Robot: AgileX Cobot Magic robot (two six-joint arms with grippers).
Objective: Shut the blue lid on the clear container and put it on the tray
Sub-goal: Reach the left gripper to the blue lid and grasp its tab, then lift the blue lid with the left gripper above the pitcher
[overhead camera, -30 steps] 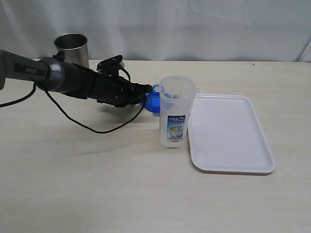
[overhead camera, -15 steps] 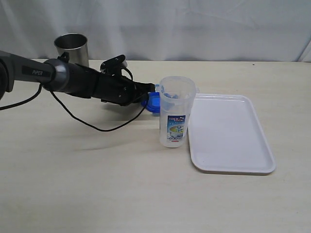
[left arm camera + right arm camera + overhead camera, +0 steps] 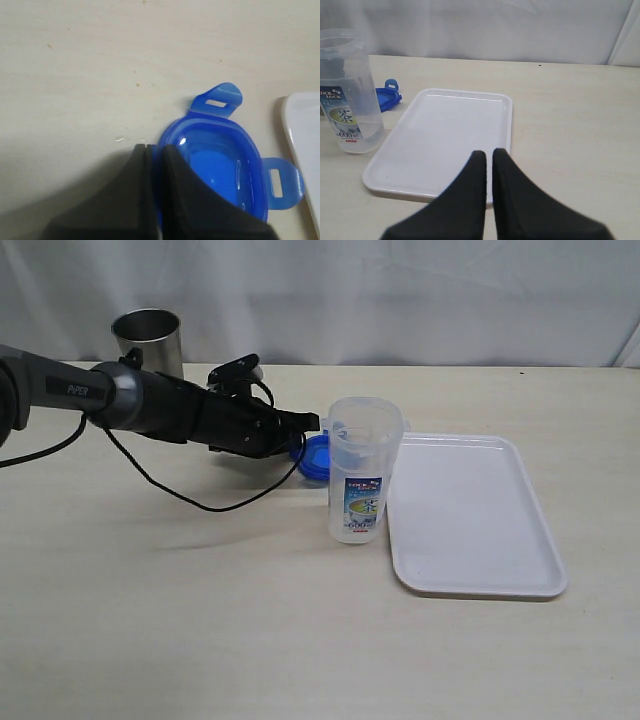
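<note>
L jaws clamped on blue lid (image 3: 215, 167) rim | R jaws together | container (image 3: 349, 80) reads "LOCK LOCK"

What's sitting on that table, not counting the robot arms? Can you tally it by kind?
Small round blue plastic lid: 1
Tall clear plastic container with printed label: 1
Flat white rectangular plastic tray: 1
Grey stainless-steel cup: 1
Total: 4

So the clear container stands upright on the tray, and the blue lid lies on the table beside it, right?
The clear container stands upright on the table, next to the tray, not on it. The right wrist view shows this. The blue lid lies on the table beside it.
</note>
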